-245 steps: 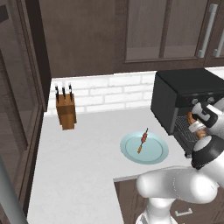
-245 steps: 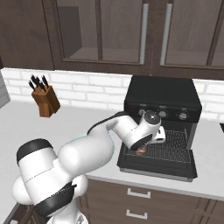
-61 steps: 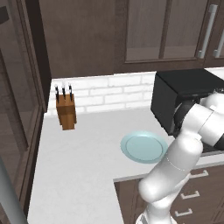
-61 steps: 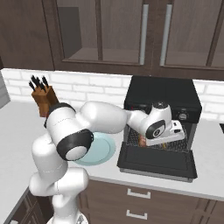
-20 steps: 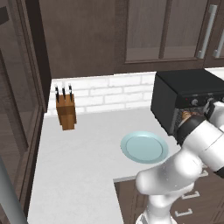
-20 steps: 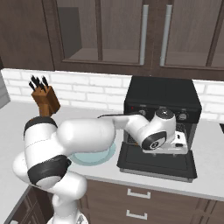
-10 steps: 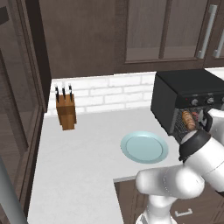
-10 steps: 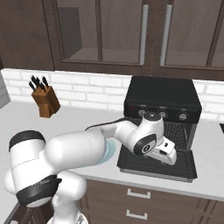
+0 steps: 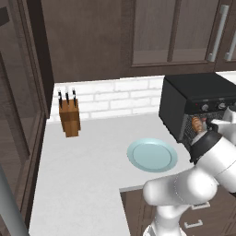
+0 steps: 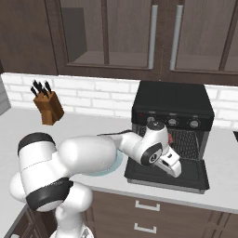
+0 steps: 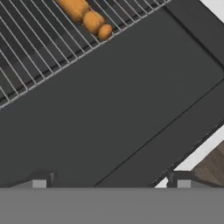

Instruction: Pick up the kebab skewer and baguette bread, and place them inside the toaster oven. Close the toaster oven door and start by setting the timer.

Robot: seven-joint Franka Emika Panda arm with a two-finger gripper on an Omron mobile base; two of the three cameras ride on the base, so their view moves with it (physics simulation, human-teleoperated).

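The arm hides most of the toaster oven (image 9: 184,106) opening. On its wire rack (image 11: 39,48), the kebab skewer (image 11: 85,15) is cut off by the top edge.

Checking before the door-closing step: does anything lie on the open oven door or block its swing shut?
Nothing lies on the door. The skewer rests on the rack inside. The open gripper hovers just above the door, so it must withdraw first.

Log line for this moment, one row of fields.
stage: closing next | gripper: open, empty, over toaster oven door | door: down | kebab skewer: on rack | plate: bare
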